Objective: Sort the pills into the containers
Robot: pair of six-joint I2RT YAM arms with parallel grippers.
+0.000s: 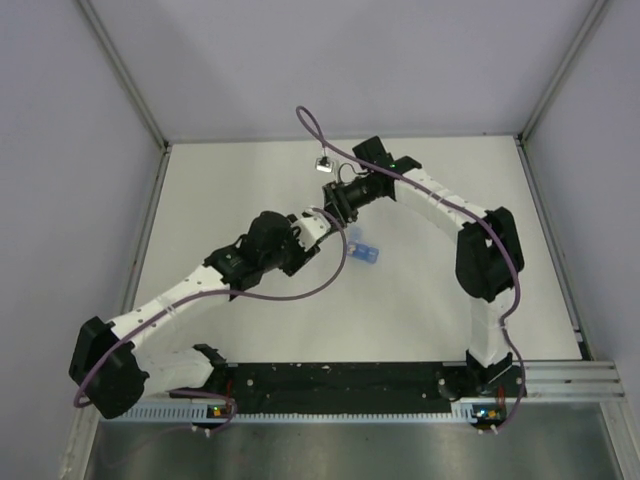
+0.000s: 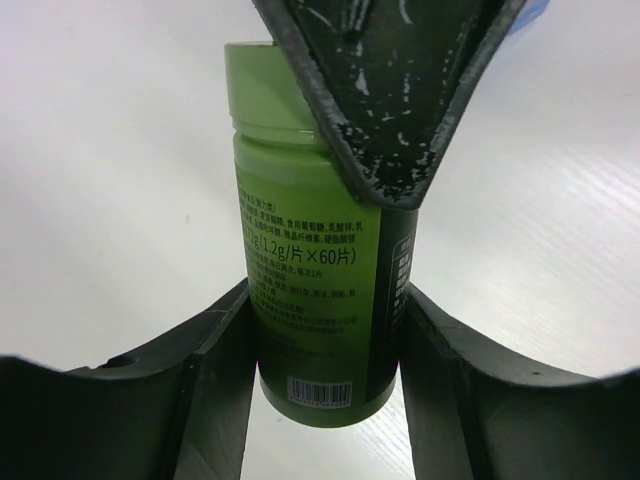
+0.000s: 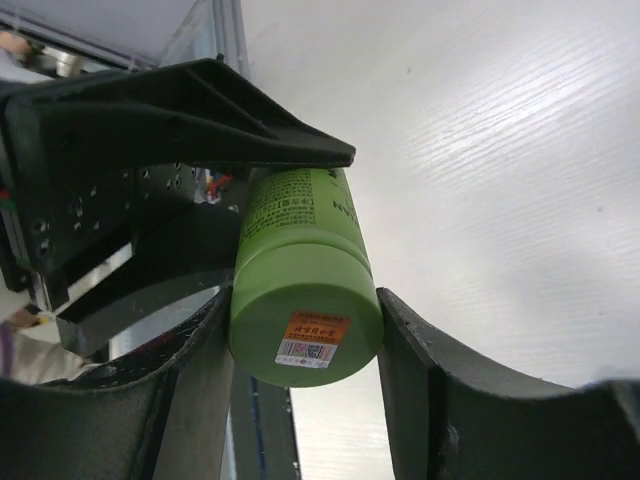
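A green pill bottle (image 2: 315, 300) is held in the air between both grippers. My left gripper (image 2: 325, 345) is shut on the bottle's body, its two fingers pressed against the sides. My right gripper (image 3: 305, 335) is shut on the bottle's green cap (image 3: 305, 320), its jaws against both sides of the cap. In the top view the two grippers meet above the table's middle (image 1: 335, 212). The translucent blue pill box (image 1: 365, 253) lies on the table just right of and below them. No loose pills show.
The white table (image 1: 430, 300) is walled by grey panels with metal rails at the left and right edges. A purple cable (image 1: 310, 130) loops above the right arm, and another hangs under the left arm (image 1: 300, 290).
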